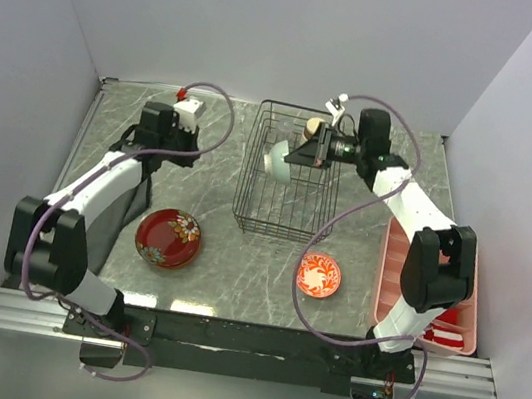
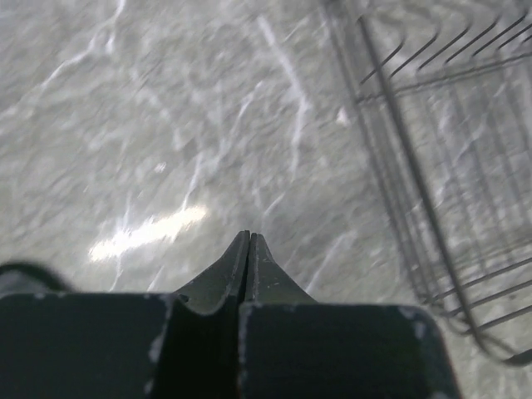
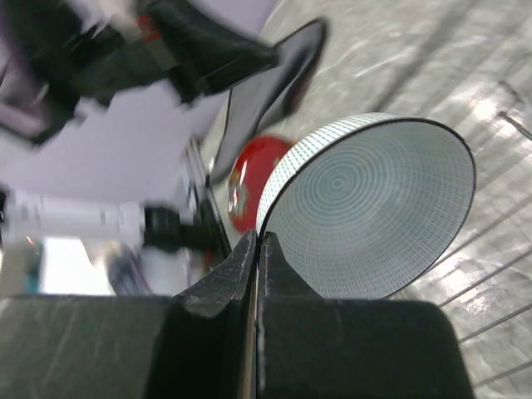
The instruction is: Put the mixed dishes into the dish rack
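Currently, pale mint-green bowl (image 3: 366,208), rigid, probably slippery and breakable, sits pinched by its rim in right end effector (image 3: 256,245) over dish rack (image 1: 279,230), far middle of counter (image 1: 211,176); left end effector (image 2: 249,241) closed, empty.

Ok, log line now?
left jaws shut, empty; right jaws shut on pale mint-green bowl at black wire dish rack; glossy red floral bowl on marble table

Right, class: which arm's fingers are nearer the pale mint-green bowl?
Right. The right fingers pinch the pale mint-green bowl by its rim above the dish rack; the left fingers hang shut left of the rack, apart from the bowl.
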Controlling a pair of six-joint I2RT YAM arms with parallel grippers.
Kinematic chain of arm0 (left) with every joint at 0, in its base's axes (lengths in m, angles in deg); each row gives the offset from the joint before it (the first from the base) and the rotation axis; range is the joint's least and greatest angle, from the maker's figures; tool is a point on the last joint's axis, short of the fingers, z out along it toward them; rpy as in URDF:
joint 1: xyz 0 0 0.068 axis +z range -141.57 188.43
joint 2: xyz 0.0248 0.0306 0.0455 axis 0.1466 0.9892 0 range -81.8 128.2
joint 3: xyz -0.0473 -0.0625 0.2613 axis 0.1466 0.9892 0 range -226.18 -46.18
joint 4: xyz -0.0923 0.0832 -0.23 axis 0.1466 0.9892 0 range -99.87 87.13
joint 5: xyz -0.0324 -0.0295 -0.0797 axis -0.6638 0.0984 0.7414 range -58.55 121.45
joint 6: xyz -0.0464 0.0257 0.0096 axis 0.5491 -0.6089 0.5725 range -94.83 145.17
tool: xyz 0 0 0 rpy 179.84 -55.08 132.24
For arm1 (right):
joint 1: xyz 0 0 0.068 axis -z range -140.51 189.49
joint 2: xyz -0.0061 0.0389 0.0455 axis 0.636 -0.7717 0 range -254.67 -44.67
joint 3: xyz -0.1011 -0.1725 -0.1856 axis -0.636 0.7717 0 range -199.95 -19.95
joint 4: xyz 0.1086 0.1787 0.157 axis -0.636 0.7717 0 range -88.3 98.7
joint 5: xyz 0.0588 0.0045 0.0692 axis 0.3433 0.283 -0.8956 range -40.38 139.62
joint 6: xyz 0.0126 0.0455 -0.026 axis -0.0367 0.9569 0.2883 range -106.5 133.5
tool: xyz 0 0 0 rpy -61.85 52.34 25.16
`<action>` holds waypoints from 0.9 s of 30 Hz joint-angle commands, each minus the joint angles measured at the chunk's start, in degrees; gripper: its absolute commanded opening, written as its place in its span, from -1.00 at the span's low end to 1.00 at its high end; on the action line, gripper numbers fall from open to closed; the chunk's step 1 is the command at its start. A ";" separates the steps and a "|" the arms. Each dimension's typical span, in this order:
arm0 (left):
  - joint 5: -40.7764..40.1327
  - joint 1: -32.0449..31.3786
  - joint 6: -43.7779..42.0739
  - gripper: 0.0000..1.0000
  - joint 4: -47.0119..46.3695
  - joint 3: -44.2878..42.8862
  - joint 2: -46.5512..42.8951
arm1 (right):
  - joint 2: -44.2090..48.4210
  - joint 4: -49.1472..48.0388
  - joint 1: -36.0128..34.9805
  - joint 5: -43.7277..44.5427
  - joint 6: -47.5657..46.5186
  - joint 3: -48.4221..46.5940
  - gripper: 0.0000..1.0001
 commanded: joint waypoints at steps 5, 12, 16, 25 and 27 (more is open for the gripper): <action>2.30 -6.26 7.15 -0.98 0.47 -10.30 6.46 | 5.86 -39.49 -2.33 11.34 24.78 17.28 -1.00; 2.12 -9.52 11.47 -0.98 -0.85 -10.31 8.76 | 3.84 -43.52 -3.65 17.14 30.40 23.09 -1.00; 2.04 -9.78 11.73 -0.98 -0.42 -9.43 8.67 | 0.51 -45.81 -4.35 16.88 34.17 23.71 -1.00; 1.16 -10.04 9.28 -0.98 0.73 -8.64 7.35 | -6.61 -50.03 -5.32 14.86 39.71 22.31 -1.00; 1.24 -10.13 9.01 -0.98 0.64 -8.46 7.26 | -8.11 -50.04 -5.32 13.72 40.59 21.87 -1.00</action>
